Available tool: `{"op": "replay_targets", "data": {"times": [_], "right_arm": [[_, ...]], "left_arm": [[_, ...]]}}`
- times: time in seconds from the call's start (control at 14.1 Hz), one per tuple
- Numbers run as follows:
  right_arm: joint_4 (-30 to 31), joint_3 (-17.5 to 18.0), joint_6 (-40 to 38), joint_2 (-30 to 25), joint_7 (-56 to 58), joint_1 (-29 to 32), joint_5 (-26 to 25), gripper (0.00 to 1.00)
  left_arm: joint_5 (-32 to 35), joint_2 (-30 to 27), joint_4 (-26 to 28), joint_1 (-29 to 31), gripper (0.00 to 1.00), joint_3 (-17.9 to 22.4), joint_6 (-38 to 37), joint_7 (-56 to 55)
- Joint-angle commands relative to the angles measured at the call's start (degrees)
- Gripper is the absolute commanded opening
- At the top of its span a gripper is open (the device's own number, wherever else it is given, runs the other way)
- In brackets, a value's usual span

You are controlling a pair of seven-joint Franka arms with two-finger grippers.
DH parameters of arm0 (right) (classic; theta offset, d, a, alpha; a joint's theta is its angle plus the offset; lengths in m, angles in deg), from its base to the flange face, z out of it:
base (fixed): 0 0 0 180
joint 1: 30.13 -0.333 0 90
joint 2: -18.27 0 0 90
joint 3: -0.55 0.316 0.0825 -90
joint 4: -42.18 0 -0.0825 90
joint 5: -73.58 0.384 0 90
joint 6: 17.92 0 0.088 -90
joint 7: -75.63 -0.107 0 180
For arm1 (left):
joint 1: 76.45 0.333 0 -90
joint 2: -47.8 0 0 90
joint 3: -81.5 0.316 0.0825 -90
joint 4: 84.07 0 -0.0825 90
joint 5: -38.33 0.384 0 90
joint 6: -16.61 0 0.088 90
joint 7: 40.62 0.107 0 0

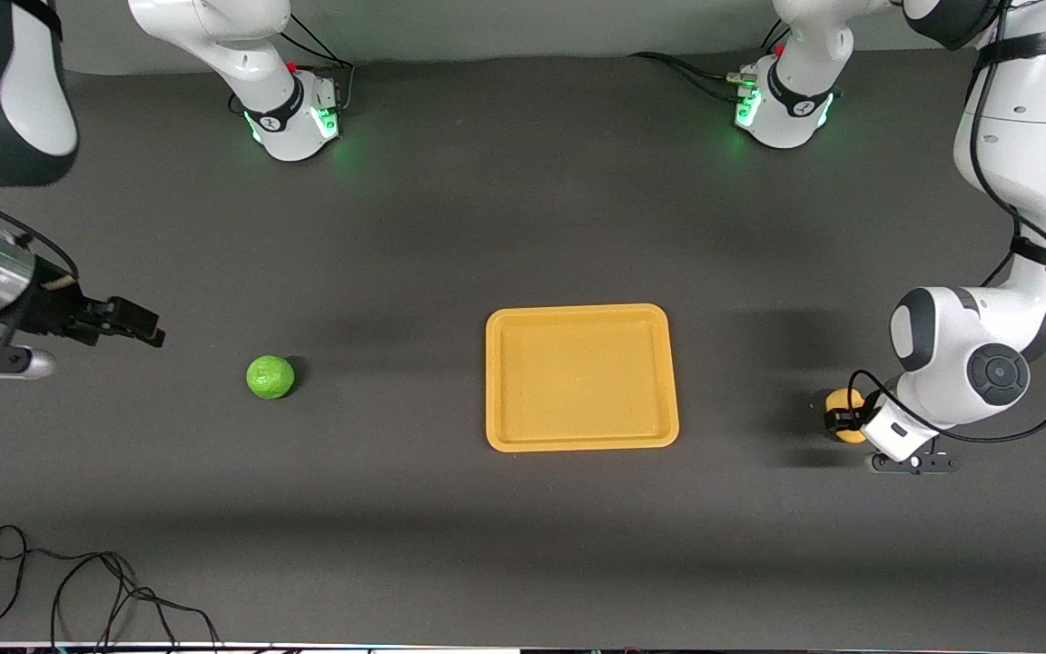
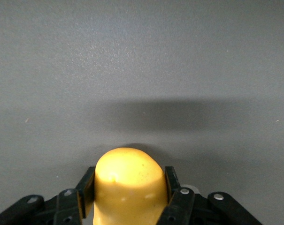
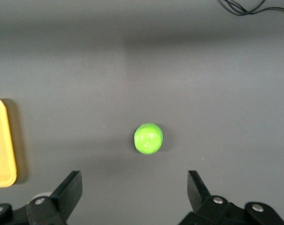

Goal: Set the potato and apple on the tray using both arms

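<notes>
Seen from the front view, the tray point(image 1: 581, 377), a flat yellow-orange rectangle with rounded corners and a low rim, is set at the centre of the frame on the dark matte worktop point(image 1: 523, 227), and nothing is carried on it yet. At lower right the left pincer point(image 1: 843, 418) is found down at the worktop with the potato point(image 1: 843, 402) between its fingers; the tray lies toward frame centre from it, well apart. At mid left the right pincer point(image 1: 137, 325) is held above the worktop with its fingers spread, and the apple point(image 1: 270, 377), a small round bright-green ball, rests lower and more toward the centre, between that pincer and the tray. The right arm is clearly the nearer one to the apple.

Turning to the left wrist view, the potato point(image 2: 128, 185) is seen at bottom centre, a lumpy matte yellow oval, clamped on both flanks by the black fingers point(image 2: 85, 190), its long axis running out along them.

Lastly, from the right wrist view, the apple point(image 3: 148, 138) sits at frame centre, slightly faceted, ahead of the wide-open fingers point(image 3: 69, 187) and lined up with the gap; nothing is gripped. A corner of the tray point(image 3: 2, 145) shows at the left edge.
</notes>
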Motion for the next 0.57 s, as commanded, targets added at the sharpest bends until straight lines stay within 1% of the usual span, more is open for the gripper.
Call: {"op": "replay_targets", "data": {"times": [0.0,0.07,0.14,0.21,0.28,0.35,0.5], "right_arm": [[6.0,-0.5,7.2,1.2,1.1,-2.3,0.4,0.99],[7.7,-0.5,10.0,2.0,1.1,-3.1,0.3,0.99],[10.5,-0.6,13.8,2.6,1.1,-3.9,0.0,0.99],[12.7,-0.6,16.8,3.8,1.1,-3.8,-2.1,0.99],[14.2,-0.6,18.2,5.5,1.0,-4.1,-5.5,0.99],[15.6,-0.5,19.4,7.1,0.3,-4.2,-6.7,0.99],[19.0,-0.6,24.6,9.1,0.3,-5.0,-7.3,0.99]], "left_arm": [[0.9,-5.7,0.1,-0.5,0.37,-0.4,-8.2,-2.8],[0.3,-9.1,0.0,-1.1,0.37,-0.7,-12.3,-3.9],[-0.4,-12.1,-0.1,-2.1,0.38,-1.9,-16.4,-5.6],[-1.5,-14.4,-0.2,-2.9,0.38,-3.4,-19.8,-9.1],[-1.9,-15.5,-0.2,-4.2,0.38,-5.5,-22.5,-13.1],[-1.9,-15.9,-0.2,-5.9,0.38,-6.9,-23.9,-17.1],[-1.9,-15.0,-0.2,-11.6,0.38,-7.4,-22.9,-23.9]]}}
